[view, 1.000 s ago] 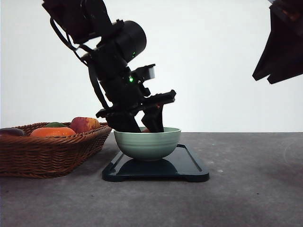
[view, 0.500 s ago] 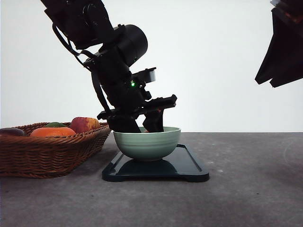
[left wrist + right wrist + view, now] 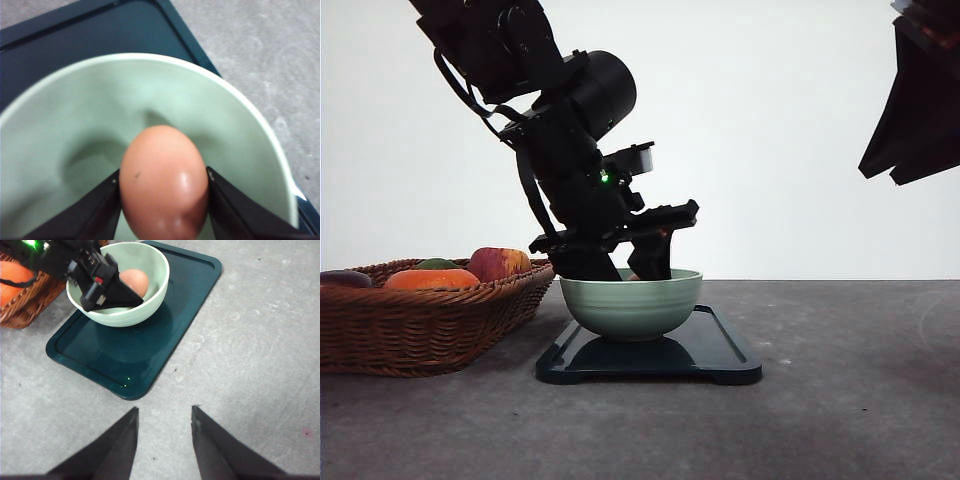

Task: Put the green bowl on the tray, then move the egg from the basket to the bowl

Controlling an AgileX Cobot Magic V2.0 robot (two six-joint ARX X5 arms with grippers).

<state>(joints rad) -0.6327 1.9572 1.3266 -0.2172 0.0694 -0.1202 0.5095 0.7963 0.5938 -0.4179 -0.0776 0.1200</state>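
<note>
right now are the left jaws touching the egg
Touching. In the left wrist view both fingers of the left gripper press flush against the egg's sides inside the green bowl, no gap showing.

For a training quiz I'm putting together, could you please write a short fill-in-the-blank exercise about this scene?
1. The green bowl stands on the dark ____.
2. The left gripper holds a brown ____ inside the bowl.
3. The wicker basket sits on the table on the robot's ____ side of the tray.
4. The right gripper, above bare table, has its jaws ____.

Missing words: tray; egg; left; open
</note>
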